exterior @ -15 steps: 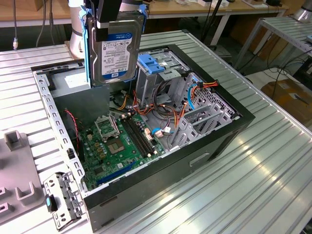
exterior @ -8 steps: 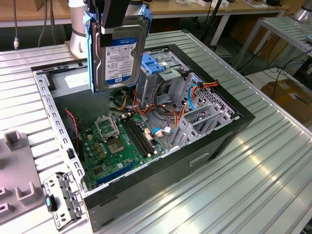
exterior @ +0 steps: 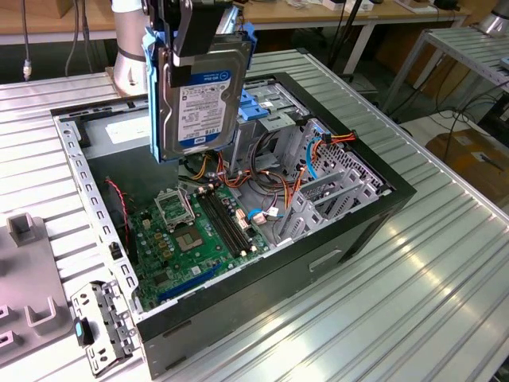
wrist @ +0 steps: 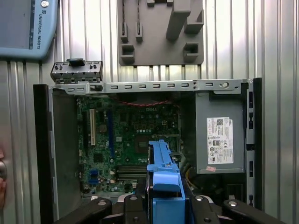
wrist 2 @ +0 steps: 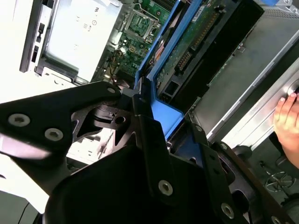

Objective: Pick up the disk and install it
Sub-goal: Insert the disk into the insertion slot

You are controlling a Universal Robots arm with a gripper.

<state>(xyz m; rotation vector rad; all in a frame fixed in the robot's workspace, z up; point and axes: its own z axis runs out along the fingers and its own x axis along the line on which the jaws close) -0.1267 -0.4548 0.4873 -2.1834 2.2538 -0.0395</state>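
The disk [exterior: 199, 95] is a dark hard drive with a white label, framed by a bright blue carrier rail. It hangs upright above the open computer case [exterior: 318, 263], over the motherboard [exterior: 191, 231]. My gripper [exterior: 195, 36] is shut on its upper edge. In the second wrist view the disk [wrist 2: 187, 46] shows its green circuit side between the black fingers [wrist 2: 149, 140]. In the first wrist view the disk's blue carrier [wrist: 163, 177] sticks out from my gripper [wrist: 166, 207] above the case interior.
Blue drive-bay rails [exterior: 258, 103] and bundled cables sit at the case's far side. A power supply [wrist: 219, 140] fills one corner. A grey fixture [exterior: 32, 310] and metal bracket [exterior: 99, 322] lie beside the case. A person's hand [wrist 2: 286, 116] rests near the case edge.
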